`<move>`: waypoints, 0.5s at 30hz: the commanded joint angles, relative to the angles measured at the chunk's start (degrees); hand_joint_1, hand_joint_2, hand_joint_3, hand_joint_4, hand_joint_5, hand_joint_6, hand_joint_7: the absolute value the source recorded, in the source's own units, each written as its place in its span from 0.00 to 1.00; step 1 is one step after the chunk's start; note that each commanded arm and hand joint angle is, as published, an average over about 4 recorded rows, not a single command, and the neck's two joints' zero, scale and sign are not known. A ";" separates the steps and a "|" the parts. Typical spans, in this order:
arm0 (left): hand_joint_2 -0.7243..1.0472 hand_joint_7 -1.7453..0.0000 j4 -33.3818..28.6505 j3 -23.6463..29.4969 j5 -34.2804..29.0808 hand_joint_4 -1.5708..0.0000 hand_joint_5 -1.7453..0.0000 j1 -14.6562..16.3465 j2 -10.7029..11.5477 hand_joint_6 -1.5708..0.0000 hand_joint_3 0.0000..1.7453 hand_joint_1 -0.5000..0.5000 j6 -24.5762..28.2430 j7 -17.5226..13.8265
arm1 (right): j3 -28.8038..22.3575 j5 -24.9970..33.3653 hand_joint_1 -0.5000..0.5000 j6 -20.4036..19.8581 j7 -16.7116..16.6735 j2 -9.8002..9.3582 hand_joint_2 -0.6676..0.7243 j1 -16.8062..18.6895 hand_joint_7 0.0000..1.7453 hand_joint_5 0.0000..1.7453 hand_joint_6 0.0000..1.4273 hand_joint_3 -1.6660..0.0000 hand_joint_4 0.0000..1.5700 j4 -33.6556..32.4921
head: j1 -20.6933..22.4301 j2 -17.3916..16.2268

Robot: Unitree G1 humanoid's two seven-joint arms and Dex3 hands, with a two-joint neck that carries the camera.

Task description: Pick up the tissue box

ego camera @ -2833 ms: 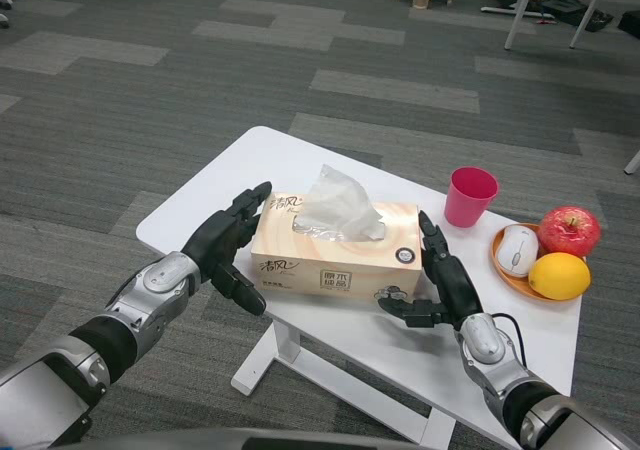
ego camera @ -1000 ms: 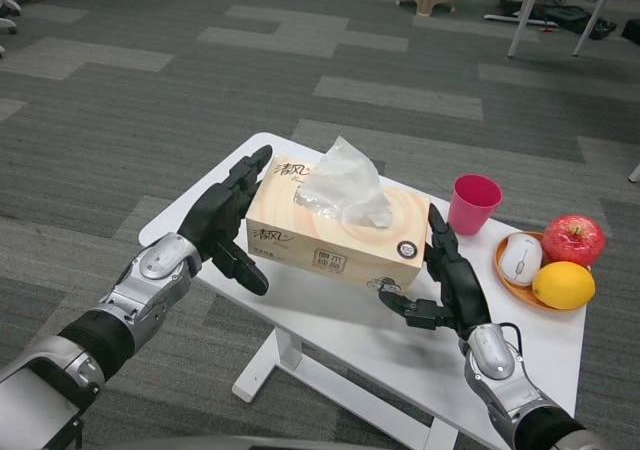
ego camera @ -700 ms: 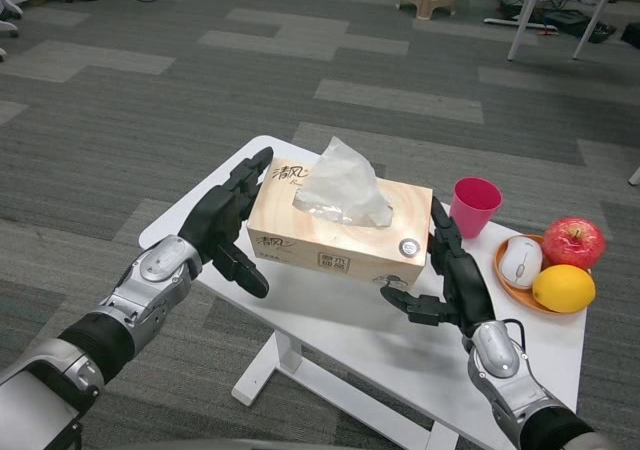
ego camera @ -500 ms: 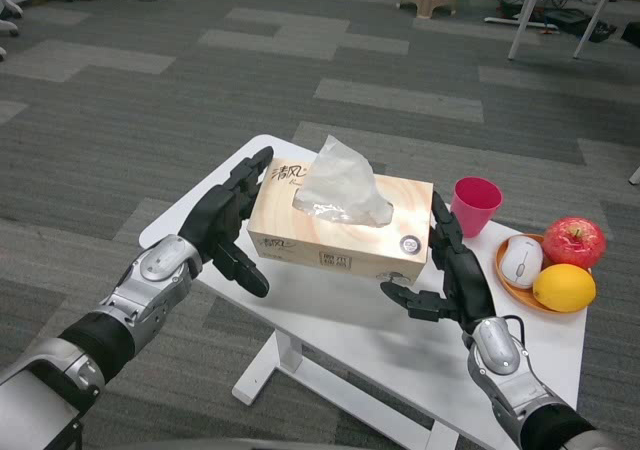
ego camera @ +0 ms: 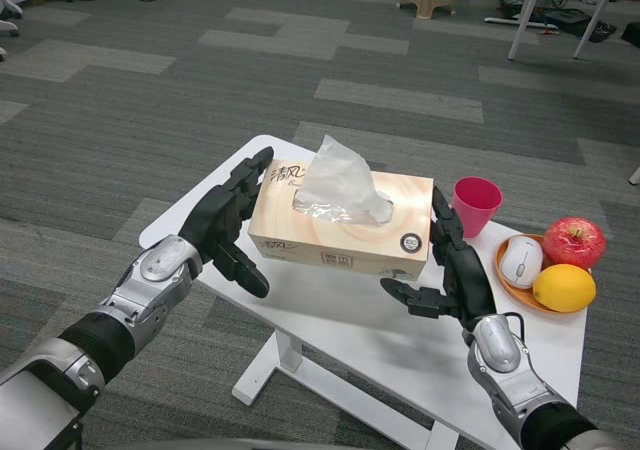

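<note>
The tissue box is tan cardboard with a white tissue sticking out of its top. It hangs above the white table, clamped between my two hands. My left hand presses flat against the box's left end. Against the right end presses my right hand, its thumb reaching under the box's lower corner.
A pink cup stands on the table just right of the box. Further right an orange plate carries a white computer mouse, a red apple and a lemon. Grey carpet lies beyond the table edges.
Both hands have raised the box off the table since the earliest frame, and it has stayed at about the same height in the last second. The camera view has shifted a little.
</note>
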 commanded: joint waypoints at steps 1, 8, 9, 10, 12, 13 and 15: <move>0.20 0.92 -2.85 -2.38 0.75 1.00 0.41 -0.03 -3.02 1.00 0.00 1.00 -1.08 -2.89 | 1.74 -1.71 0.67 -1.39 2.44 1.81 0.09 -1.29 0.08 0.29 0.00 0.67 0.17 -2.59 | 0.02 0.01; 0.20 0.92 -2.85 -2.42 0.75 1.00 0.41 -0.01 -3.02 1.00 0.00 1.00 -1.08 -2.89 | 1.92 -1.75 0.67 -1.39 2.44 1.86 0.09 -1.29 0.08 0.32 0.02 0.67 0.18 -2.59 | -0.01 -0.10; 0.20 0.92 -2.85 -2.42 0.75 1.00 0.43 -0.01 -3.02 1.00 0.00 1.00 -1.08 -2.89 | 1.92 -1.75 0.67 -1.39 2.44 1.86 0.09 -1.29 0.08 0.32 0.02 0.67 0.18 -2.59 | -0.01 -0.10; 0.20 0.92 -2.85 -2.40 0.75 1.00 0.44 -0.03 -3.02 1.00 0.00 1.00 -1.08 -2.89 | 1.92 -1.75 0.67 -1.39 2.44 1.86 0.09 -1.29 0.08 0.31 0.02 0.67 0.18 -2.59 | -0.01 -0.10; 0.20 0.92 -2.85 -2.38 0.75 1.00 0.44 -0.03 -3.02 1.00 0.00 1.00 -1.08 -2.89 | 1.92 -1.75 0.67 -1.39 2.44 1.86 0.09 -1.29 0.08 0.31 0.02 0.67 0.18 -2.61 | -0.01 -0.10; 0.20 0.92 -2.85 -2.38 0.75 1.00 0.43 -0.03 -3.02 1.00 0.00 1.00 -1.08 -2.89 | 1.92 -1.75 0.67 -1.39 2.44 1.86 0.09 -1.29 0.08 0.32 0.02 0.67 0.18 -2.64 | -0.01 -0.09; 0.20 0.92 -2.85 -2.42 0.75 1.00 0.41 -0.03 -3.02 1.00 0.00 1.00 -1.08 -2.89 | 1.92 -1.75 0.67 -1.39 2.44 1.86 0.09 -1.29 0.08 0.33 0.02 0.67 0.18 -2.72 | -0.01 -0.07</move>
